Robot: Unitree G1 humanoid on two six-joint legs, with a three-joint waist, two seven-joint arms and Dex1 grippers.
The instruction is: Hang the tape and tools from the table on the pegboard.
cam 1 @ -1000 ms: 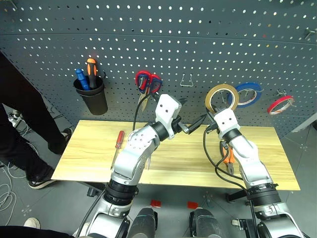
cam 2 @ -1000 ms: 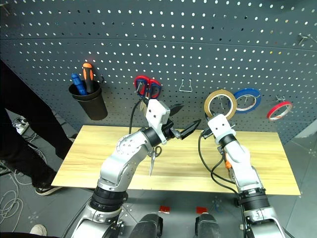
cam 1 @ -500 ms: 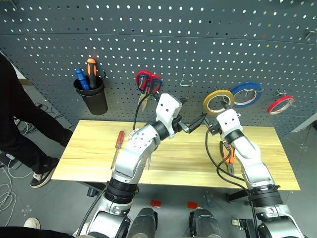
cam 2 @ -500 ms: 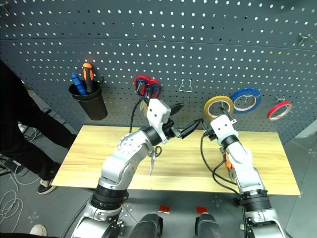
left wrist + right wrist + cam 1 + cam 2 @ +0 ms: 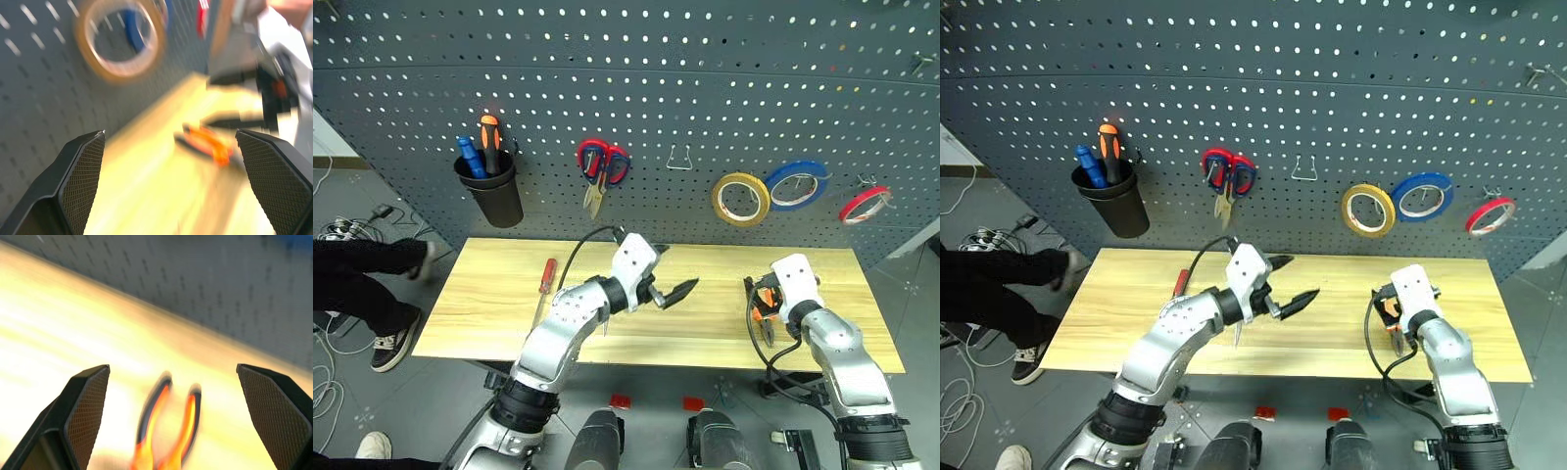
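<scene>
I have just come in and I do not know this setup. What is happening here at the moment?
A two-armed robot is hanging things from the table on the pegboard. The tan tape already hangs on a hook beside the blue roll. The right hand is open and empty above the orange-handled pliers on the table, probably the next pick. The left hand is open and empty over the middle of the table. The red screwdriver lies on the table.

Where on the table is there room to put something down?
The table is bare on its left end, between the edge and the red screwdriver. There is also bare wood in the middle, between the left gripper and the pliers. The right part is crowded by the pliers and the right gripper.
</scene>
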